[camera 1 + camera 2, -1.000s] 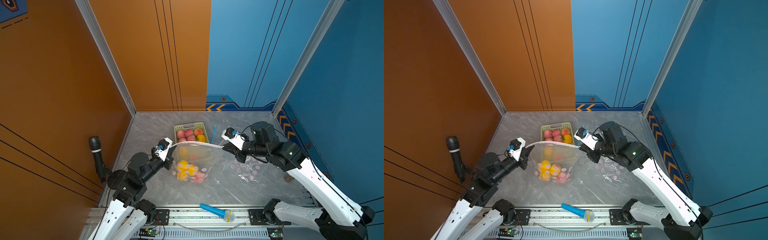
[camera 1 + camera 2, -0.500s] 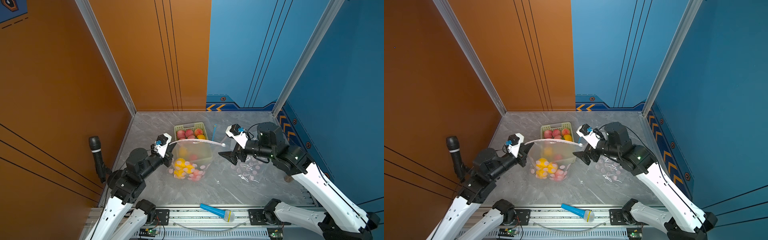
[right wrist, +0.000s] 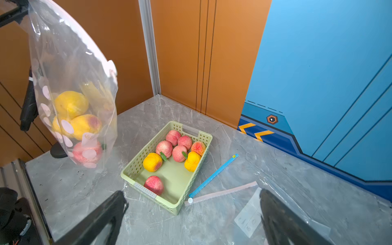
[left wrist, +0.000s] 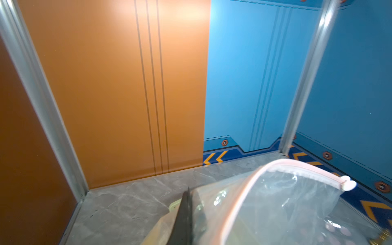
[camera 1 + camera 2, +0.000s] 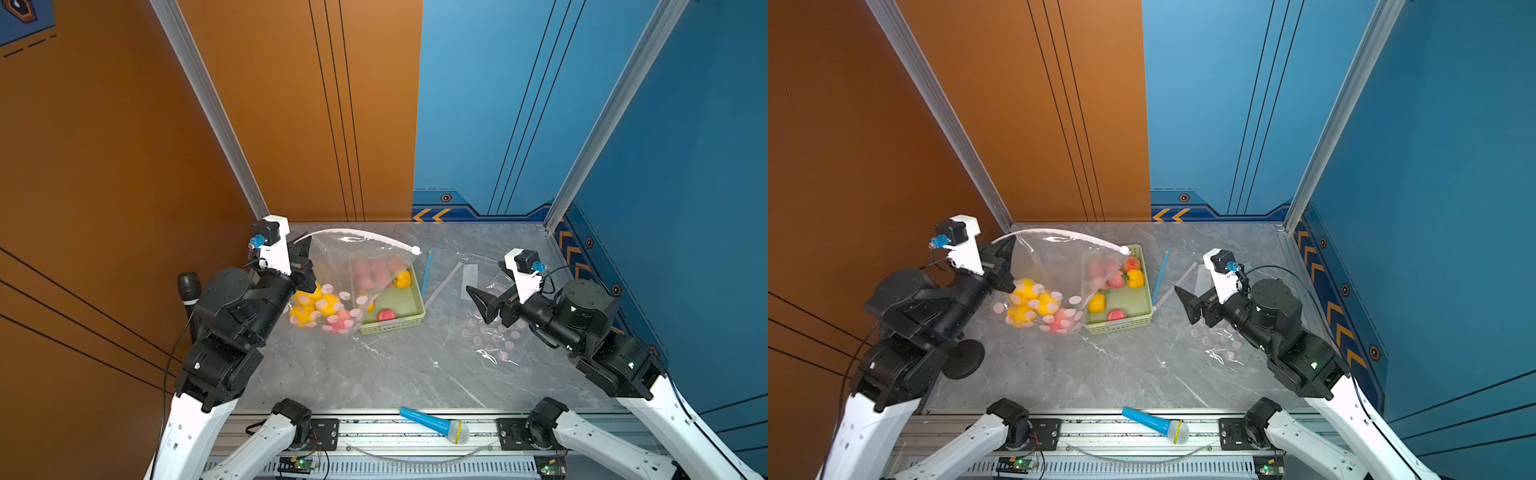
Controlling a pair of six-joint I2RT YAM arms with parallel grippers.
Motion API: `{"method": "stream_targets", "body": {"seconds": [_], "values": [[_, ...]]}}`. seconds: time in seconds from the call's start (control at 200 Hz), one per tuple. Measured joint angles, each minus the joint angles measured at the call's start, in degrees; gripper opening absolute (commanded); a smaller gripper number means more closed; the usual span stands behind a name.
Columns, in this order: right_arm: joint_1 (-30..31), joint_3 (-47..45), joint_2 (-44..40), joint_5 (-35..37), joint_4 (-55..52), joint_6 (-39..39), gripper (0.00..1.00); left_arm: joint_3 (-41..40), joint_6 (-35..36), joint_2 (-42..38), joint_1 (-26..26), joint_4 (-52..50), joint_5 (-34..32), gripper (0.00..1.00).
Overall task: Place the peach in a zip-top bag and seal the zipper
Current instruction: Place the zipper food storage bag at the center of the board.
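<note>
The left gripper (image 5: 306, 246) is pinched tight on one top corner of the zip-top bag (image 5: 340, 270), holding it up above the table beside the green basket (image 5: 395, 326), on the basket's left-arm side. From that corner the pale pink zipper strip (image 5: 361, 233) arches toward the basket, and its white slider (image 5: 414, 249) sits at the far end, over the basket's back part. Several yellow peaches (image 3: 71, 104) and one pink peach (image 3: 87, 151) lie bunched at the bottom of the hanging bag; whether the bottom touches the marble table (image 5: 395, 374) cannot be told. The basket itself holds more loose peaches (image 3: 179, 152), pink and yellow. On the basket's other side the right gripper (image 5: 480, 303) hangs apart from it with its jaws spread wide and nothing between them. Under it a second, empty bag (image 5: 494, 336) lies flat, and a blue strip (image 5: 427, 270) lies just beside the basket's wall. Nearer the arm bases than the basket, a blue toy microphone (image 5: 432, 424) rests on the rail.
</note>
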Motion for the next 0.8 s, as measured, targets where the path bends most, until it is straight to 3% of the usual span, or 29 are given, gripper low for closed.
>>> {"method": "stream_targets", "body": {"seconds": [0.11,0.33,0.571,0.801], "values": [[0.0,-0.02,0.81,2.19,-0.07,1.86,1.0,5.27,-1.14,7.82,4.35,-1.05,-3.39,0.0],[0.0,-0.57,2.67,4.15,-0.09,3.98,1.0,12.41,-3.89,22.47,14.32,-0.22,-3.34,0.0],[0.0,-2.12,4.17,5.77,0.07,5.66,1.0,19.89,-2.54,34.86,17.35,6.95,-3.37,0.0],[0.0,-3.04,6.97,5.79,0.9,6.73,1.0,18.73,-3.5,41.66,19.28,9.57,-3.65,0.0]]}}
